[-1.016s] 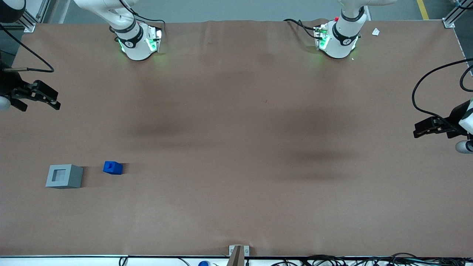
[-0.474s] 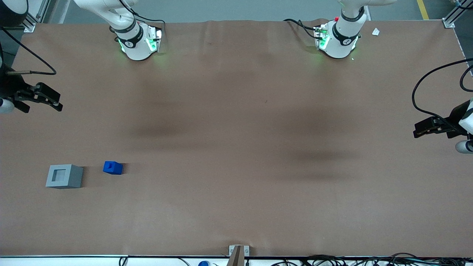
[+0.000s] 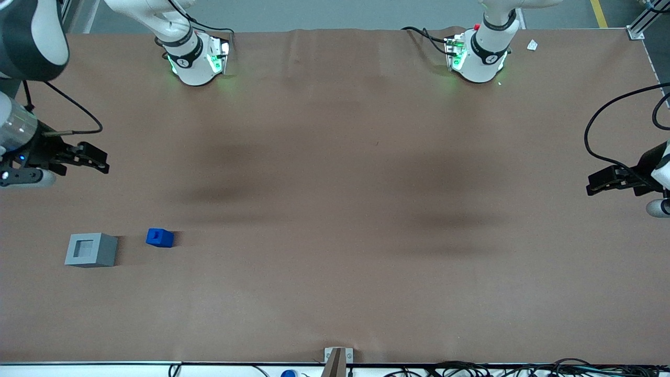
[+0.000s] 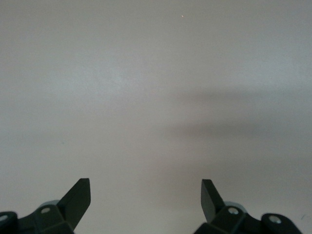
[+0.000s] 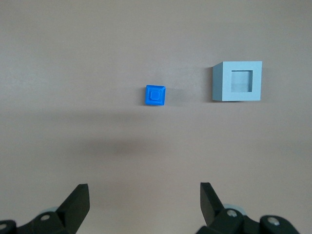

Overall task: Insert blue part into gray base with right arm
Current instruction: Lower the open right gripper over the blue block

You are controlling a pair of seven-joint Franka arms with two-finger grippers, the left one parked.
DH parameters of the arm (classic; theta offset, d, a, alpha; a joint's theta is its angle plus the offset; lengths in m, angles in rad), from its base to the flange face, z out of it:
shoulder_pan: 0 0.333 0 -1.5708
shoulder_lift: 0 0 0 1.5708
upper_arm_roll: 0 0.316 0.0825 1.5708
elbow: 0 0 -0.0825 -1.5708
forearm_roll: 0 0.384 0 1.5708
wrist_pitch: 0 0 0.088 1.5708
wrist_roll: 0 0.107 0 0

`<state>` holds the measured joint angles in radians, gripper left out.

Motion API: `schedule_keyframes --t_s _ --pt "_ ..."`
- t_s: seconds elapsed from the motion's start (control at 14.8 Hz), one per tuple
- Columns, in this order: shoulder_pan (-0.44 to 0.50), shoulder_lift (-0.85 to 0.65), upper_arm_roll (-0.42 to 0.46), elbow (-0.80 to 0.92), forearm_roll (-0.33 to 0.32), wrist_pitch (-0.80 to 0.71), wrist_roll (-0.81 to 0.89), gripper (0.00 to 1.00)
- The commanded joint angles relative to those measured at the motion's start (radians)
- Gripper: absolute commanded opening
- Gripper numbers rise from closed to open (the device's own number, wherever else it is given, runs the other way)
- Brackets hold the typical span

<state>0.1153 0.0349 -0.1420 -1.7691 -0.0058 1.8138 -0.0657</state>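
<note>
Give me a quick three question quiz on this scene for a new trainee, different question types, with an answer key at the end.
1. True or false: the blue part already sits inside the gray base.
2. The gripper is: A) open, holding nothing; B) shut on the blue part; C) touching the gray base.
3. Fill in: the blue part and the gray base rest on the brown ____.

Key: 1 false; 2 A; 3 table.

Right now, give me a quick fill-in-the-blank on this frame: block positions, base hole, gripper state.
1. The blue part sits on the table beside the gray base, not ____ it.
2. The base's square hole is ____.
3. The gripper hangs nearer to the front camera than both blocks, its fingers ____ and holding nothing.

Missing words: touching; empty; open
</note>
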Motion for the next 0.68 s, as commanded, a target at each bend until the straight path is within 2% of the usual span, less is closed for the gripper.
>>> schedule_keyframes --t_s 0.0,0.14,0.47,0.61 --pt "-0.013 -0.009 0.007 -0.094 -0.014 0.091 0.001 1.00" --pt "-0.014 -0.001 0.007 -0.145 -0.014 0.159 0.003 1.00" --pt "-0.016 0.072 0.007 -0.158 -0.011 0.180 0.003 1.00" --pt "-0.017 0.100 0.009 -0.185 -0.011 0.243 0.001 1.00"
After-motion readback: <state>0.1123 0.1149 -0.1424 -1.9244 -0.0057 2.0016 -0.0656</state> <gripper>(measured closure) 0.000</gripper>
